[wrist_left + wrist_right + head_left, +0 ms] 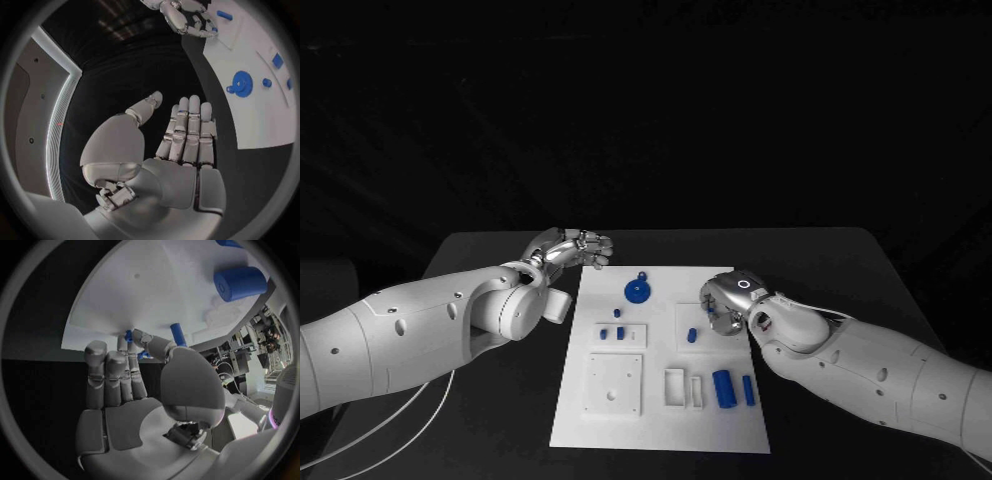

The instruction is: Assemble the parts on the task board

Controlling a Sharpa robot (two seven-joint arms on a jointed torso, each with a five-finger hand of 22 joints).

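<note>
The board [661, 400] lies in the middle of the surface [877, 260], and the blue parts are spread over it: a gear [638, 291] near its far edge, two small pegs [612, 333] on a raised block on the gear's near side, a cylinder [724, 388] and a thin bar [749, 390] toward the board's near right corner, beside two white slotted holders [684, 387]. The right hand [727, 300] is down on the board just right of the gear; in the right wrist view its fingers [115, 375] reach to a small blue part [129, 336] at their tips, with another short peg [177, 334] close by, but whether the part is pinched or only touched I cannot tell. The left hand [574, 246] hovers off the board beyond its far left corner, holding nothing, its fingers loosely curled in the head view and lying nearly straight and side by side in the left wrist view. The step in hand looks like picking up a small part right of the gear, early in the assembly, since most parts lie loose. The next move probably calls for a sure pinch on that small piece, a clean lift, then lining it up with its seat; such a small part may slip or roll.
</note>
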